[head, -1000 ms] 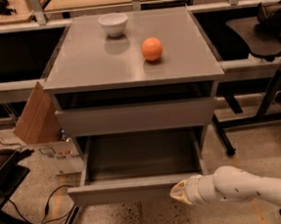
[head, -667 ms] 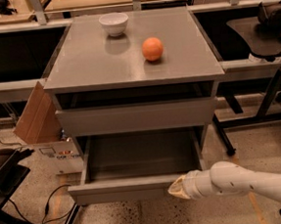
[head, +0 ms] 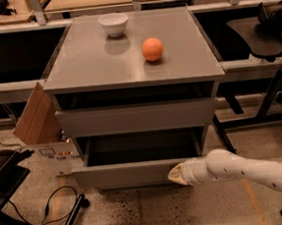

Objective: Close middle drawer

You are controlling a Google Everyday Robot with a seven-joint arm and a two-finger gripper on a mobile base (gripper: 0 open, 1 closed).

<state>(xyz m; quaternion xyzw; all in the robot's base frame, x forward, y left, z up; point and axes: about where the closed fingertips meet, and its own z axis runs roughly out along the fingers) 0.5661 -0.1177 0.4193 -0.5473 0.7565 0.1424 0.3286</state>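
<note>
Okay, gripper (head: 178, 174) against right end of open middle drawer (head: 122, 175) front; jaws pinched together, holding nothing, so I can push it in.

1. A lab or workshop: speckled hard floor (head: 140, 215), metal-framed benches (head: 10, 89) at the far side.
2. Loose cables (head: 46, 205) and a cardboard box (head: 33, 116) lie at the left.
3. The robot's hand (head: 177, 174) sits at the open middle drawer (head: 122, 175), near right.

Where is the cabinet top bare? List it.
Bare: front half and left edge of the cabinet top, ahead of bowl and orange. Crowded: back centre, around both. The gripper sits at the open middle drawer, front right end.
</note>
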